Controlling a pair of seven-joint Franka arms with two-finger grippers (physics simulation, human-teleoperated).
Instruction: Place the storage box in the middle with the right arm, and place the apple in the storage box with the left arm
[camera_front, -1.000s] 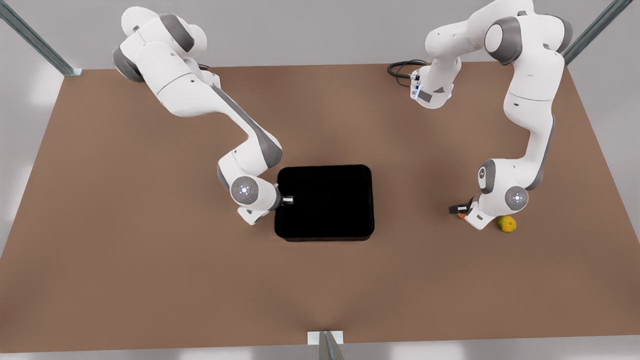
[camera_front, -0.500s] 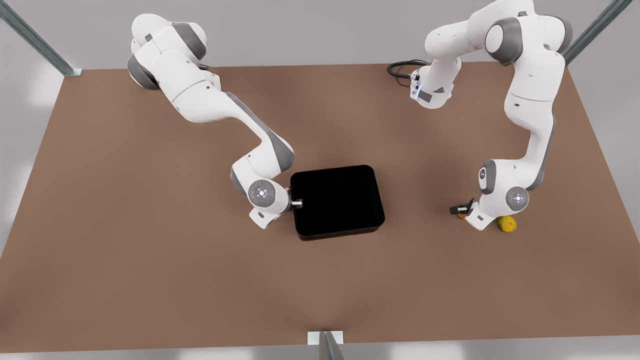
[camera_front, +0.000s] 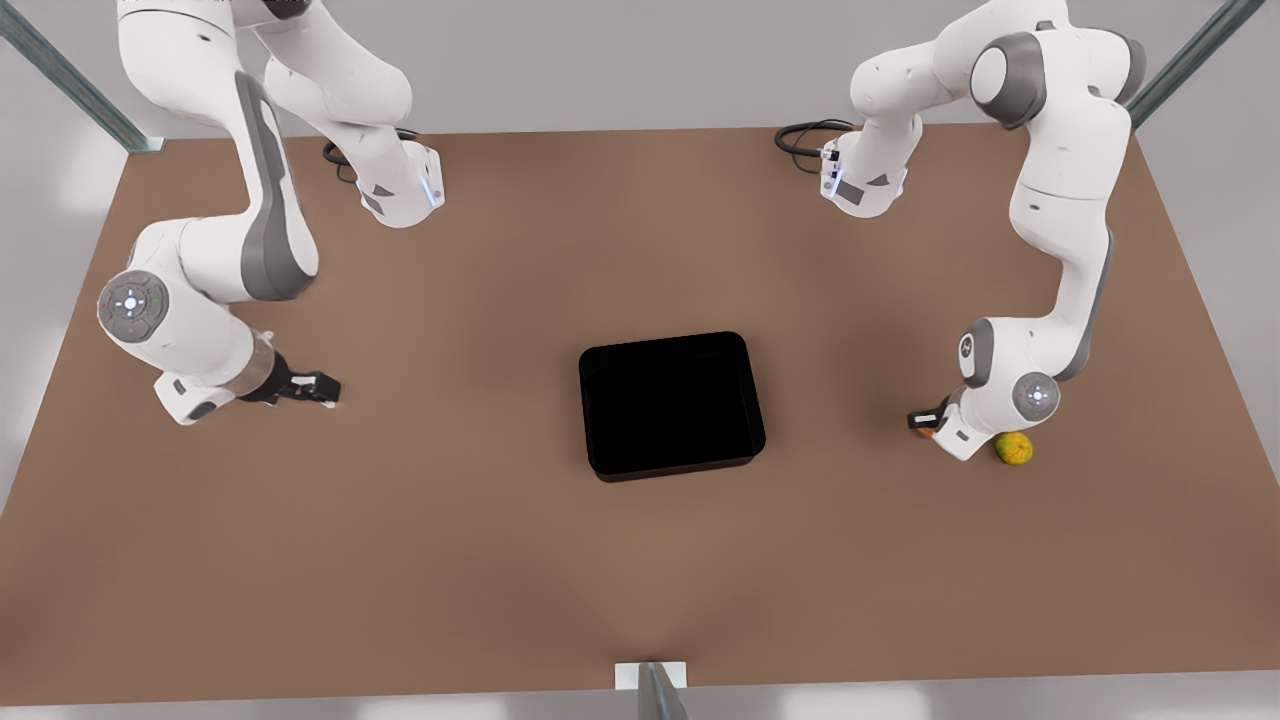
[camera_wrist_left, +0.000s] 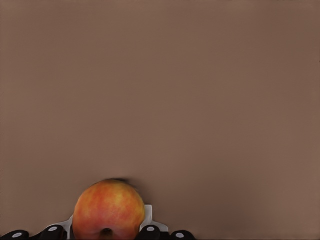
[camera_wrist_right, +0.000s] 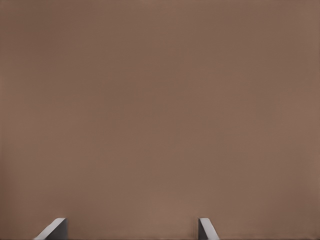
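The black storage box lies near the table's middle, slightly turned, with nothing in it. My right gripper hovers far off toward the front view's left, open, and its two fingertips frame bare table. The red-orange apple sits on the table at the front view's right. My left gripper is low over it, with a finger pad against each side of the apple.
A yellow-green round fruit lies just beyond the left arm's wrist, toward the front view's right. Cables coil at both arm bases at the back. The brown table stretches wide in front of the box.
The right gripper pushed the box toward the front view's right, then let go and swung far back to the front view's left. The left gripper shifted only slightly at the apple.
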